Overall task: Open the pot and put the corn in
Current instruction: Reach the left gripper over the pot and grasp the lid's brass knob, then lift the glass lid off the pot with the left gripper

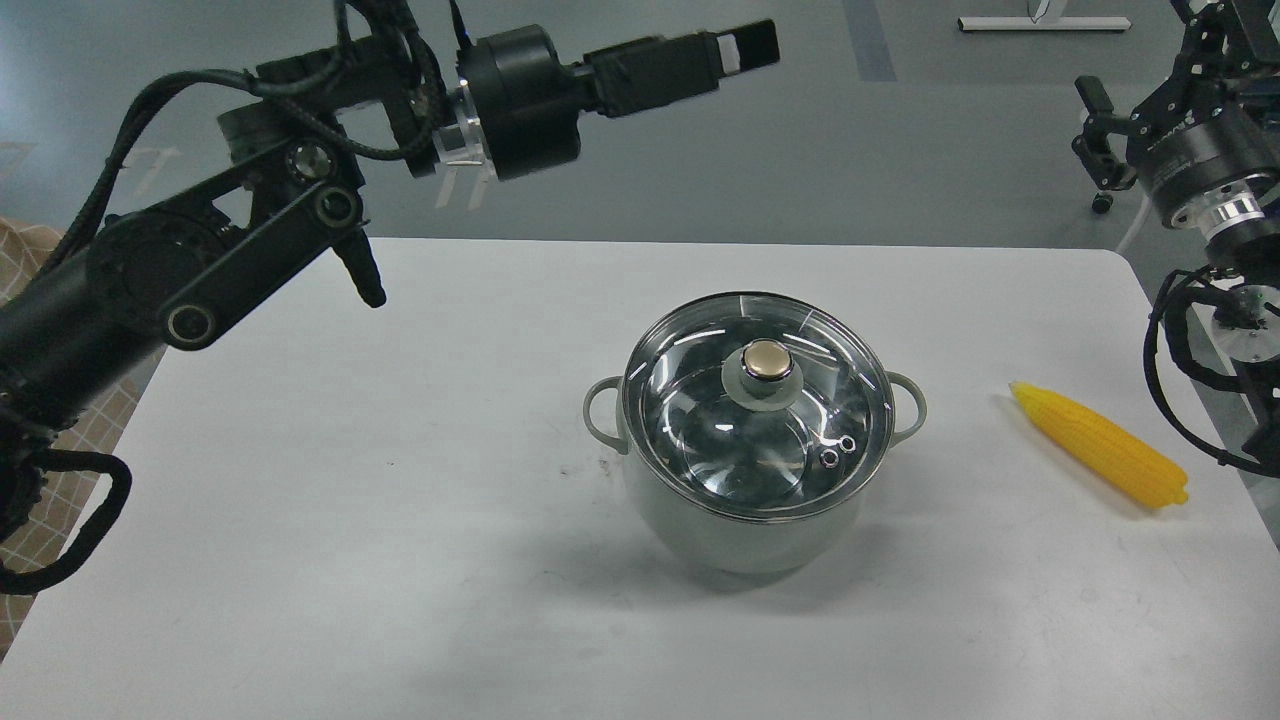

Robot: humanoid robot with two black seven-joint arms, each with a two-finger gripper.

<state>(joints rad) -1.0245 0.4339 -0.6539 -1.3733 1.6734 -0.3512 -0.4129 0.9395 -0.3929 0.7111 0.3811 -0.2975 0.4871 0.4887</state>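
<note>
The pale grey-green pot [745,525] stands in the middle of the white table, with a loop handle on each side. Its round glass lid [757,410] with a gold knob [768,361] sits closed on it. The yellow corn [1100,445] lies on the table to the right of the pot, pointed end toward the back left. My left gripper [750,45] is held high above and behind the pot, empty, seen side-on so its fingers overlap. My right gripper [1092,130] is raised off the table's back right corner, fingers apart and empty.
The white table [350,500] ends at its right edge just beyond the corn. My left arm's elbow and cables [250,240] hang over the back left of the table. Grey floor lies behind.
</note>
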